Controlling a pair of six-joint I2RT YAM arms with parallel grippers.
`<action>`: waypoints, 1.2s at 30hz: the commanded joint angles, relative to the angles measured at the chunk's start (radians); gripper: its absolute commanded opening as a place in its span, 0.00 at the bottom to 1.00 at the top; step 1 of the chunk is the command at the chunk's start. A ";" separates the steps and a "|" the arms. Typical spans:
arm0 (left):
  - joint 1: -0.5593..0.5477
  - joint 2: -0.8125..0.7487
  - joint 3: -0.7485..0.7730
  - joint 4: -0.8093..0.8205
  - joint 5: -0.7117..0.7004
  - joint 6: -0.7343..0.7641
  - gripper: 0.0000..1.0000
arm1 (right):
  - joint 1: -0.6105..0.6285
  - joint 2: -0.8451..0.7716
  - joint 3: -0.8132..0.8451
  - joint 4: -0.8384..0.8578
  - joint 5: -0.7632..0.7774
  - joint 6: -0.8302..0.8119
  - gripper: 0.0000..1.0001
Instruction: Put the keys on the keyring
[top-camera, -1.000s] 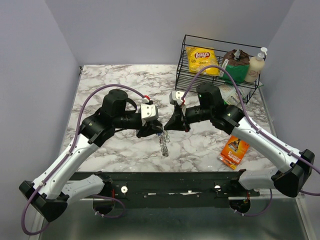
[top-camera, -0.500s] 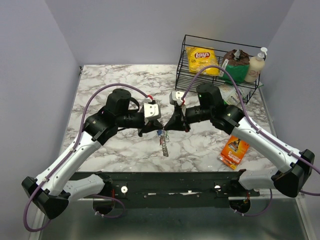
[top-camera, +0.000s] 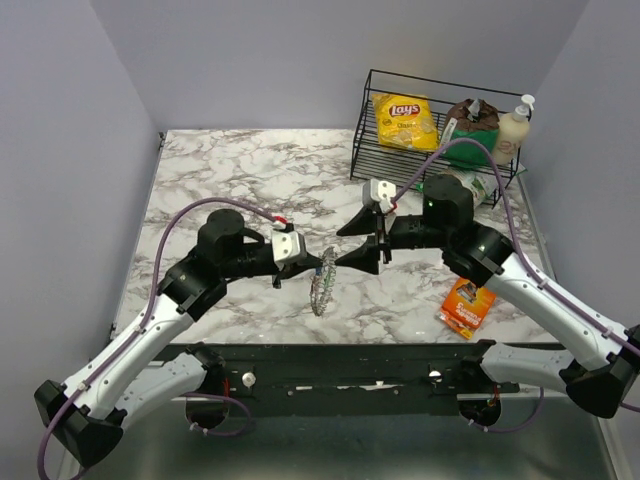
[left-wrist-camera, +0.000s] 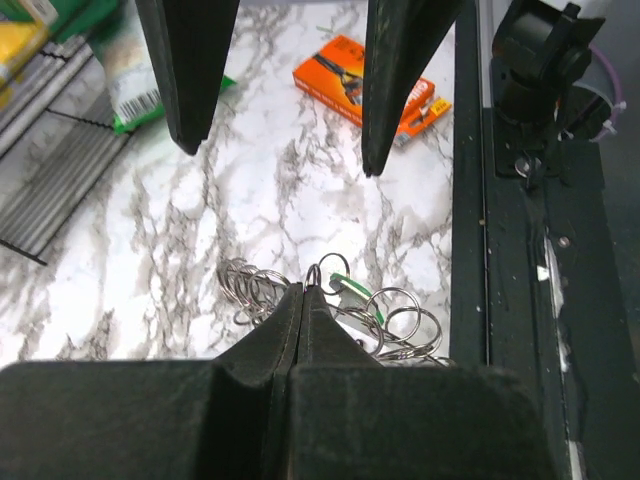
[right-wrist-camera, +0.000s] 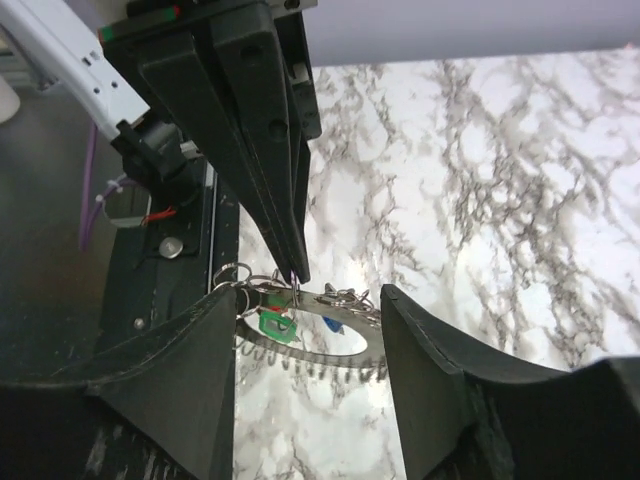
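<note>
Jaws of the left gripper (left-wrist-camera: 303, 298) pinch the keyring (top-camera: 322, 285) by a small loop, mid-counter; the right gripper (top-camera: 338, 248) has its jaws spread just right of it. Threading seems in hand. The next move calls for a fine pinch on the green key (right-wrist-camera: 275, 325).

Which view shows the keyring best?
Right wrist: the keyring, hanging from the left pincer, faces the camera, so its toothed rim and open centre are plain. Top external shows it edge-on. Left wrist shows only small loops past its own shut pincer.

Open tabletop (top-camera: 230, 165) left and rear; wire basket (top-camera: 362, 130) back-right.
</note>
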 joint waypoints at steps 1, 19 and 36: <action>-0.001 -0.070 -0.053 0.289 0.019 -0.072 0.00 | -0.003 -0.038 -0.036 0.108 0.045 0.047 0.70; 0.001 -0.180 -0.219 0.668 0.097 -0.162 0.00 | -0.008 -0.019 -0.039 0.107 -0.093 0.035 0.50; 0.001 -0.185 -0.222 0.668 0.088 -0.147 0.00 | -0.008 0.033 -0.019 0.113 -0.221 0.046 0.08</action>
